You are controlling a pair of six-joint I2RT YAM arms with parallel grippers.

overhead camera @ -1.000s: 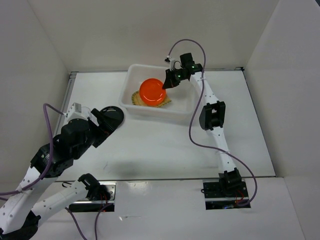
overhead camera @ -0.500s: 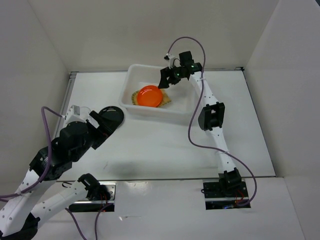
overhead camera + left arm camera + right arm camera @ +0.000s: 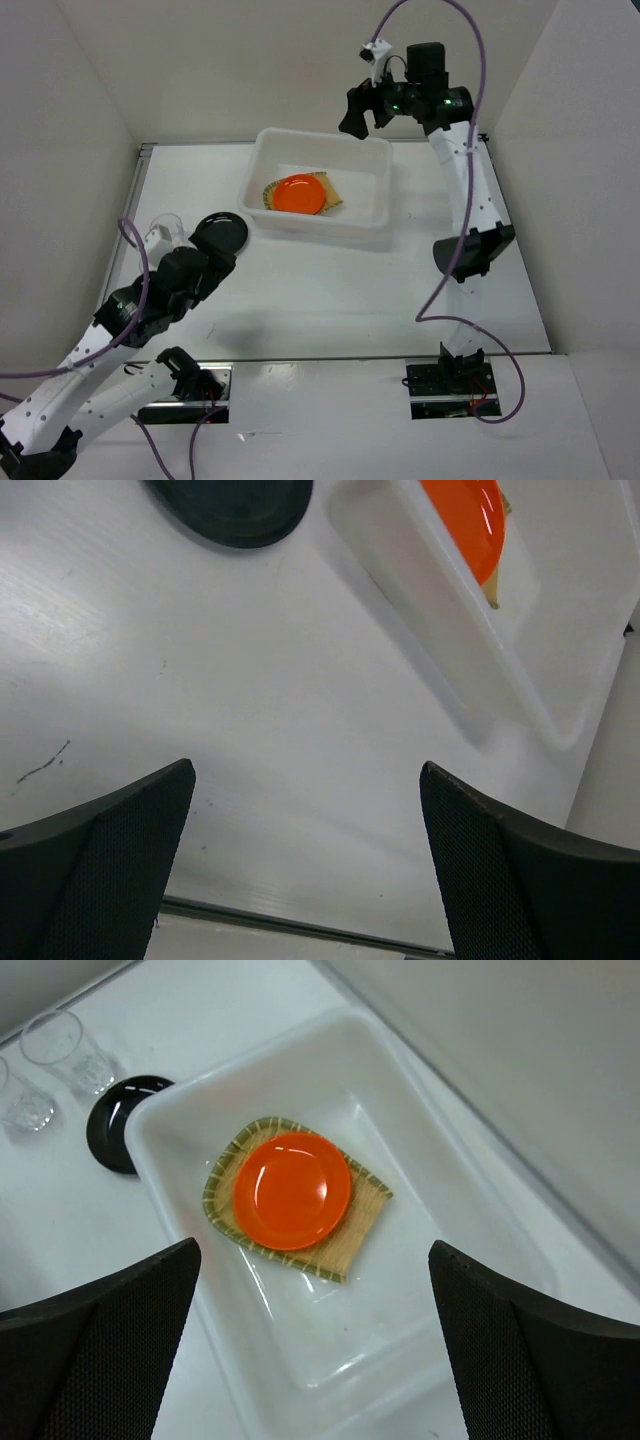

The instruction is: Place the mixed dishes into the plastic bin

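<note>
The plastic bin point(image 3: 318, 232) stands at the back of the table. The bamboo tray point(image 3: 352, 1244) lies in it, with the orange plate point(image 3: 291, 1190) flat on top. High above the bin's far rim hangs my right gripper point(image 3: 358, 110), open and empty point(image 3: 315, 1350). Left of the bin, the black plate point(image 3: 224, 232) rests on the table. Two clear cups point(image 3: 68, 1050) point(image 3: 22, 1106) stand further left. My left gripper point(image 3: 214, 262) hovers just on the near side of the black plate point(image 3: 235, 505), open with nothing between its fingers point(image 3: 305, 880).
White walls enclose the table on the left, back and right. A metal strip point(image 3: 300, 925) runs along the table's near edge. My right arm's purple cable point(image 3: 470, 60) arches above the bin point(image 3: 190, 1260).
My right gripper opened and let the orange plate drop onto the bamboo tray in the bin, then rose up and back. My left arm sank slightly.
</note>
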